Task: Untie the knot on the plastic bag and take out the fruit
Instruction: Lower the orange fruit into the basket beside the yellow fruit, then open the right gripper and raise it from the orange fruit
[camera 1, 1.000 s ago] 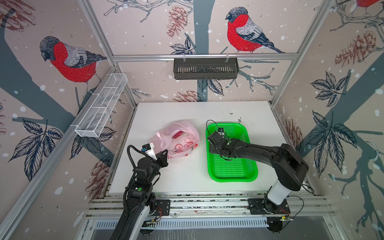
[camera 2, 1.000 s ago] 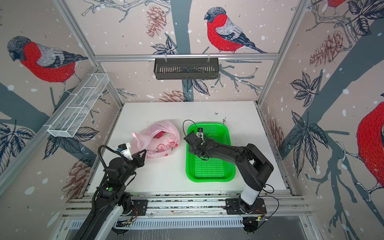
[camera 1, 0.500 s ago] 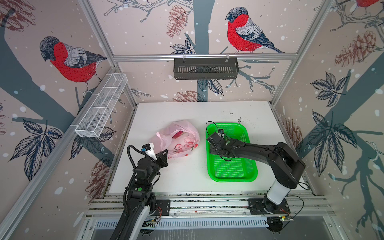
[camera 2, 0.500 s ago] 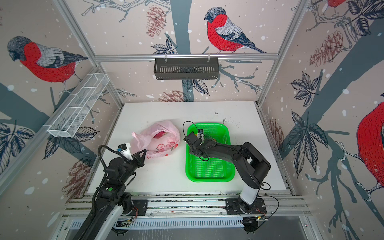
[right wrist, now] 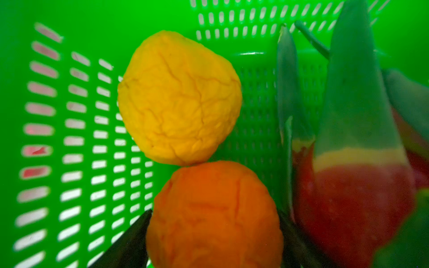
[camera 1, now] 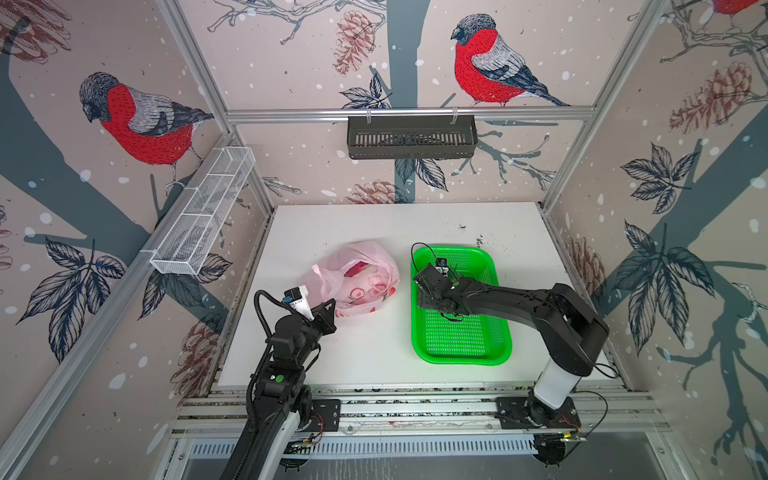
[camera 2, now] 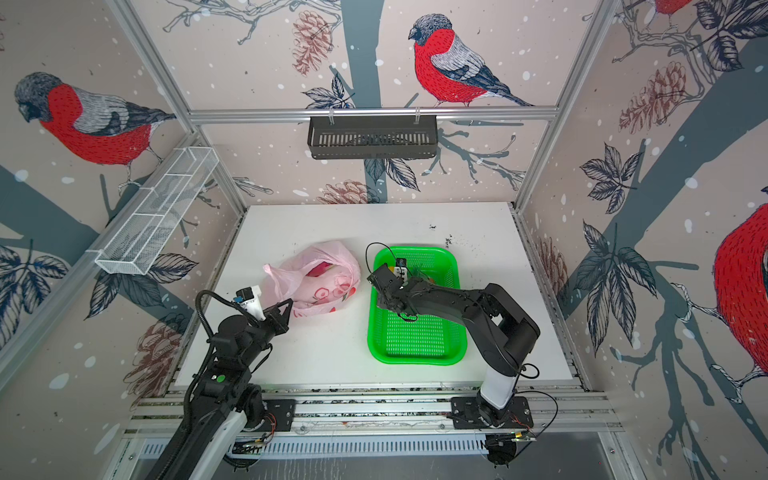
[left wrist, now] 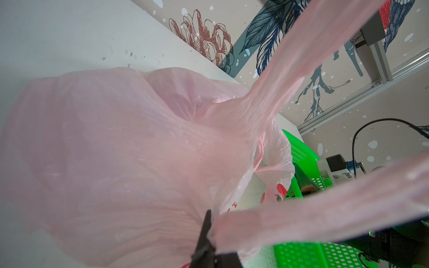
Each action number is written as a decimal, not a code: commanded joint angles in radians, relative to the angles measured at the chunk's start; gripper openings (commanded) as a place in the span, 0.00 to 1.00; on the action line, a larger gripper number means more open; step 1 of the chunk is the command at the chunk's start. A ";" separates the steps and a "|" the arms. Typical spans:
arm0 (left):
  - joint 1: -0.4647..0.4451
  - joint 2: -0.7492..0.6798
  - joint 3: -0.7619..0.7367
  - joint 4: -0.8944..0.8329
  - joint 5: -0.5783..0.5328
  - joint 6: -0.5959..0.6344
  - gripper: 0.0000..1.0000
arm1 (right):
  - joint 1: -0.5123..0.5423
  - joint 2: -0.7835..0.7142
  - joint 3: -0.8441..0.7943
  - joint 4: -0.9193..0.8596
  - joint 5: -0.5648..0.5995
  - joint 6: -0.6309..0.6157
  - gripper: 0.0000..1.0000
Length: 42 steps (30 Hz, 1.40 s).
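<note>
Closest in, at the right gripper (right wrist: 214,211): straddling a wrinkled orange ball (right wrist: 213,227), both black fingers (right wrist: 130,243) hard by its sides; cannot tell whether pinching it or clear of it. Held low inside a bright green perforated plastic basket (right wrist: 69,139), presumably to set the ball down gently instead of dropping it. Just beyond the fingertips, touching the orange one: a crinkled yellow ball (right wrist: 178,97). Off to one side of the fingers, near both balls but apart from them: a magenta-red dragon fruit with long green scales (right wrist: 348,204). Three pieces out of the bag, then, by the look of it.

Over at the left gripper (camera 1: 328,309): clenched on the near edge of the thin translucent pale pink plastic bag (camera 1: 365,286), probably to pin it in place and keep its mouth pulled open for the other arm. Past that gripper's black fingertip (left wrist: 204,232), two pink handle strips (left wrist: 290,65) running well apart, no knot visible between them; judged untied. Farther on, inside the gaping mouth: a patch of red (camera 1: 356,268), likely the last dragon fruit, too veiled to be sure. Under it all, the white tabletop (camera 1: 374,353), with bag just beside basket, a thin gap showing between them in both top views.
</note>
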 commanded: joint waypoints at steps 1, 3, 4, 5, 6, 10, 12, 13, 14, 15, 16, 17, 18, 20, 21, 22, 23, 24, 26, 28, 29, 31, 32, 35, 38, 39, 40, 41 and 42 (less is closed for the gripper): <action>0.000 -0.001 0.001 0.031 -0.006 0.010 0.00 | 0.001 -0.007 0.005 -0.005 0.002 0.008 0.82; 0.000 -0.002 0.002 0.031 -0.006 0.010 0.00 | 0.003 -0.010 0.006 -0.007 0.004 0.009 0.82; 0.000 -0.003 0.002 0.030 -0.006 0.010 0.00 | 0.004 -0.013 0.006 -0.008 0.005 0.009 0.82; 0.000 -0.003 0.002 0.030 -0.006 0.010 0.00 | 0.003 -0.014 0.007 -0.009 0.005 0.010 0.83; 0.000 -0.004 0.003 0.030 -0.006 0.011 0.00 | 0.005 -0.016 0.008 -0.010 0.005 0.009 0.83; 0.000 -0.003 0.002 0.030 -0.006 0.010 0.00 | 0.007 -0.026 0.014 -0.020 0.012 0.011 0.83; 0.000 -0.005 0.003 0.032 -0.006 0.010 0.00 | 0.010 -0.030 0.017 -0.025 0.017 0.011 0.83; 0.000 -0.006 0.003 0.032 -0.006 0.010 0.00 | 0.010 -0.033 0.019 -0.026 0.020 0.011 0.83; 0.000 -0.005 0.003 0.032 -0.005 0.009 0.00 | 0.011 -0.036 0.020 -0.027 0.022 0.011 0.83; 0.000 -0.005 0.002 0.033 -0.006 0.008 0.00 | 0.012 -0.038 0.020 -0.030 0.023 0.013 0.83; 0.000 -0.006 0.003 0.032 -0.005 0.008 0.00 | 0.014 -0.041 0.022 -0.032 0.024 0.013 0.83; 0.000 -0.007 0.003 0.032 -0.006 0.008 0.00 | 0.014 -0.043 0.023 -0.034 0.026 0.014 0.83; 0.000 -0.007 0.001 0.033 -0.005 0.007 0.00 | 0.015 -0.046 0.025 -0.035 0.028 0.014 0.83; 0.000 -0.008 0.002 0.032 -0.006 0.008 0.00 | 0.017 -0.050 0.027 -0.039 0.030 0.014 0.83; 0.000 -0.008 0.003 0.032 -0.005 0.007 0.00 | 0.018 -0.053 0.029 -0.043 0.032 0.015 0.83; 0.000 -0.009 0.002 0.033 -0.005 0.007 0.00 | 0.019 -0.056 0.031 -0.046 0.034 0.016 0.83; 0.000 -0.009 0.003 0.034 -0.004 0.006 0.00 | 0.019 -0.059 0.032 -0.049 0.037 0.016 0.83; 0.000 -0.010 0.004 0.034 -0.004 0.005 0.00 | 0.020 -0.063 0.034 -0.052 0.040 0.017 0.83; 0.000 -0.011 0.006 0.037 -0.004 0.004 0.00 | 0.024 -0.071 0.037 -0.061 0.045 0.022 0.83; 0.000 -0.009 0.006 0.040 -0.004 0.002 0.00 | 0.027 -0.083 0.040 -0.069 0.052 0.026 0.83; 0.000 -0.008 0.006 0.040 -0.004 0.002 0.00 | 0.030 -0.089 0.042 -0.076 0.057 0.029 0.83; 0.000 -0.005 0.008 0.043 -0.003 0.001 0.00 | 0.030 -0.103 0.046 -0.088 0.063 0.034 0.83; 0.000 -0.004 0.008 0.044 -0.002 0.002 0.00 | 0.032 -0.111 0.049 -0.093 0.072 0.037 0.83; 0.000 -0.002 0.009 0.047 0.000 0.001 0.00 | 0.037 -0.133 0.055 -0.111 0.087 0.044 0.83; 0.000 -0.002 0.013 0.048 0.000 -0.001 0.00 | 0.047 -0.154 0.070 -0.124 0.100 0.049 0.82; 0.000 -0.003 0.014 0.047 0.002 -0.002 0.00 | 0.052 -0.161 0.079 -0.126 0.104 0.050 0.82; 0.000 -0.002 0.015 0.048 0.002 -0.004 0.00 | 0.057 -0.166 0.087 -0.128 0.109 0.052 0.81; 0.000 -0.003 0.017 0.049 0.001 -0.003 0.00 | 0.064 -0.173 0.101 -0.128 0.114 0.053 0.80; 0.000 -0.001 0.018 0.050 0.002 -0.004 0.00 | 0.072 -0.177 0.115 -0.127 0.117 0.052 0.79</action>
